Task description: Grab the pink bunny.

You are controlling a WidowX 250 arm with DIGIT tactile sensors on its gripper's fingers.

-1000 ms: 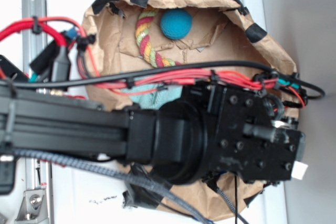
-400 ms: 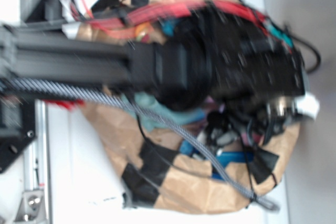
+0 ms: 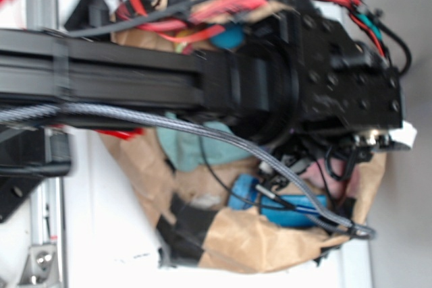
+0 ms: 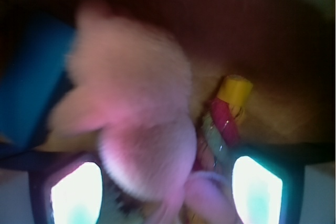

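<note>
Inside paper bag [image 3: 270, 244], pink bunny [image 4: 134, 129], blue toy [image 3: 290, 207], teal cloth [image 3: 192, 146], tool [image 4: 165, 182] spread around bunny.

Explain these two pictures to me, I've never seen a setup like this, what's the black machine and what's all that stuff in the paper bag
The black machine is a robot arm with red cables. One picture is taken from outside, looking down on it. The arm reaches across an open brown paper bag patched with black tape, and hides much of what is inside. Showing around it are a teal cloth and something blue.

The other picture comes from a camera on the arm's wrist, very close and blurred. The gripper is the arm's pincer hand; its two fingers appear as bright patches at the bottom. Between them sits the pink bunny, with a multicoloured rope beside it. Whether the bunny is gripped, I cannot tell.
</note>
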